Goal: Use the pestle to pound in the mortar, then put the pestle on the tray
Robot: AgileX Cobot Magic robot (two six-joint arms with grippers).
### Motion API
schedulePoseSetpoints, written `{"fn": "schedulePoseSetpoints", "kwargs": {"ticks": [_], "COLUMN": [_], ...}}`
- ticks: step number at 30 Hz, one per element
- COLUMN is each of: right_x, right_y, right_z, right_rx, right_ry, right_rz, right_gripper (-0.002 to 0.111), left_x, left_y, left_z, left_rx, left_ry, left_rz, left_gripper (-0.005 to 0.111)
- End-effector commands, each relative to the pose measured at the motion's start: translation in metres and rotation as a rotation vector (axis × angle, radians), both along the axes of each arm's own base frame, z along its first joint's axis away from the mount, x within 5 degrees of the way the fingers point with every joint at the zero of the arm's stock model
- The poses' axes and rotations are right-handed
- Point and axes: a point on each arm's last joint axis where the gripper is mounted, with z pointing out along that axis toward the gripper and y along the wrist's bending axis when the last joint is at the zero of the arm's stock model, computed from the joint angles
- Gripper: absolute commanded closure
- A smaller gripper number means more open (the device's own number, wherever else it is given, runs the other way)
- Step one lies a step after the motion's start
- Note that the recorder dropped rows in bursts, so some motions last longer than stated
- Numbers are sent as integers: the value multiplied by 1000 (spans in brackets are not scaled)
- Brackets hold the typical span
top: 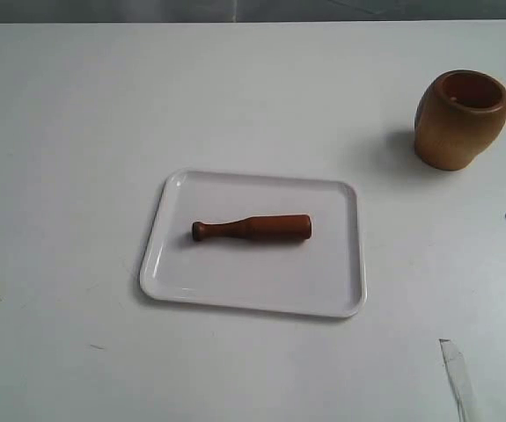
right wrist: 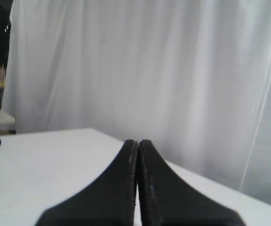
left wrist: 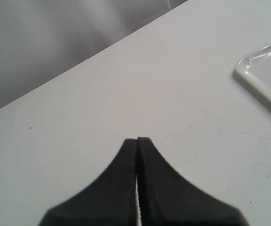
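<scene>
Exterior view: pestle (top: pixel 251 229) lying flat on tray (top: pixel 235 283), mortar (top: pixel 459 119) well apart; left gripper (left wrist: pixel 137 141) and right gripper (right wrist: pixel 138 142) pressed closed, empty (round pestle may roll if tray is nudged).

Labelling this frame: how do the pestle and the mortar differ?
The pestle lies flat on the tray; the mortar stands upright on the table. The pestle is slim and dark reddish; the mortar is barrel-shaped, hollow and lighter brown. Both look wooden, neither is held.
</scene>
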Motion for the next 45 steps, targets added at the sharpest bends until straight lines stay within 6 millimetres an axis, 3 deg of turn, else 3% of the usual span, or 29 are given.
{"fn": "schedulePoseSetpoints", "kwargs": {"ticks": [1,7,11,18,27,31,40,45], "right_x": [4,5,4,3,4,8,12,12], "right_y": [-1,-2,-2,-7,-7,-16,-48,-51], "right_z": [-19,-28,-29,-49,-50,-47,-47,-47], "right_rx": [-101,73,-1,-310,-343,-314,-120,-92], "right_ry": [178,559,492,456,426,383,462,487], "right_rz": [-29,-25,-32,-84,-90,-211,-706,-770], "right_gripper": [108,108,108,108,108,108,108,108], "left_x": [0,0,0,0,0,0,0,0], "left_y": [-1,-1,-1,-1,-1,-1,-1,-1], "left_z": [0,0,0,0,0,0,0,0], "left_rx": [-15,-15,-15,-15,-15,-15,-15,-15], "left_ry": [-4,-4,-4,-4,-4,-4,-4,-4], "left_rz": [-6,-6,-6,-6,-6,-6,-6,-6], "left_gripper": [107,107,107,107,107,107,107,107]}}
